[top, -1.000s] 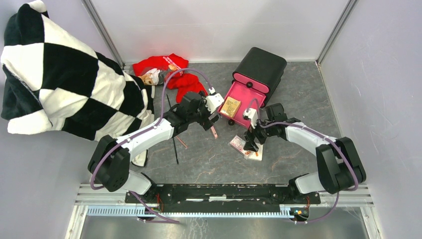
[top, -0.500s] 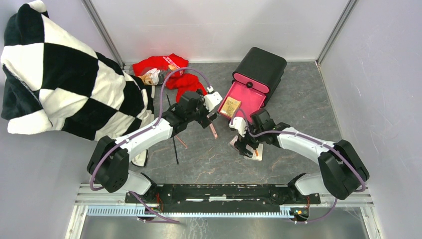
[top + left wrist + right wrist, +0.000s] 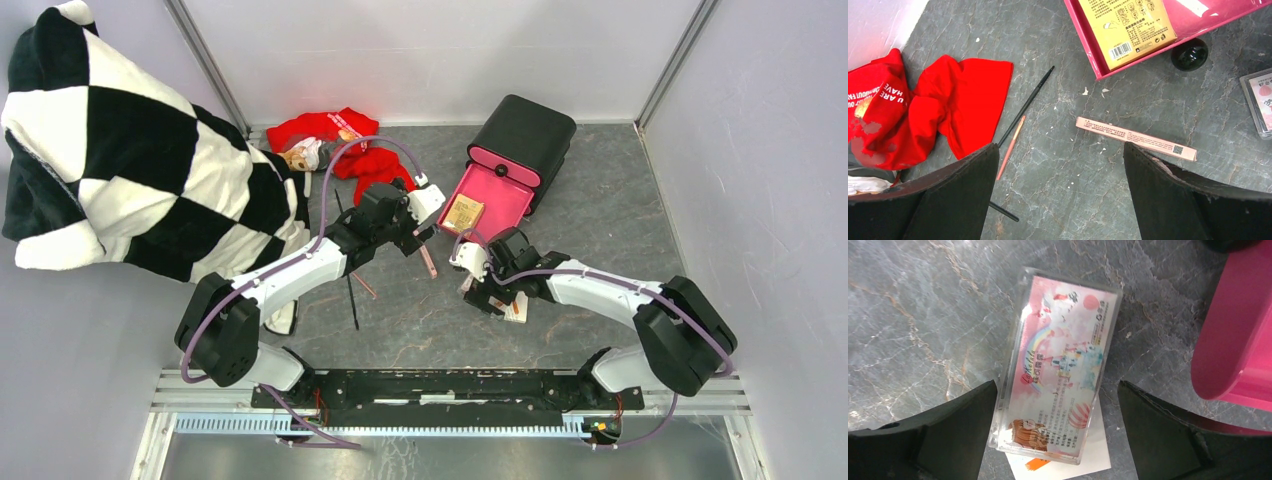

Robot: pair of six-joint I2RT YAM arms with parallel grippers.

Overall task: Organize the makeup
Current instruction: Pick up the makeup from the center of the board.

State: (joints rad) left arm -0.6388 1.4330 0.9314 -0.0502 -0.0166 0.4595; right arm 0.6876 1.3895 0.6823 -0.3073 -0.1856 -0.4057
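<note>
The clear pink-printed packet (image 3: 1060, 365) lies on the floor, its lower end over a white card (image 3: 1088, 460). My right gripper (image 3: 1057, 385) hangs open above it, one finger at each long side, not touching. In the top view the right gripper (image 3: 480, 293) covers most of the packet. My left gripper (image 3: 1060, 146) is open and empty above bare floor. A long pink stick box (image 3: 1135, 138) lies just beyond its right finger. A black pencil (image 3: 1025, 106) and a thin pink pencil (image 3: 1010, 147) lie by its left finger.
A black box (image 3: 523, 135) stands at the back with its pink drawer (image 3: 500, 200) pulled out, a yellow packet (image 3: 465, 212) inside. Red cloth (image 3: 340, 145) lies at the back left. A black-and-white checked blanket (image 3: 130, 150) covers the left side.
My right gripper has turned and come down a little, ending over the packet, its jaws widening slightly. The left arm has stayed put.
</note>
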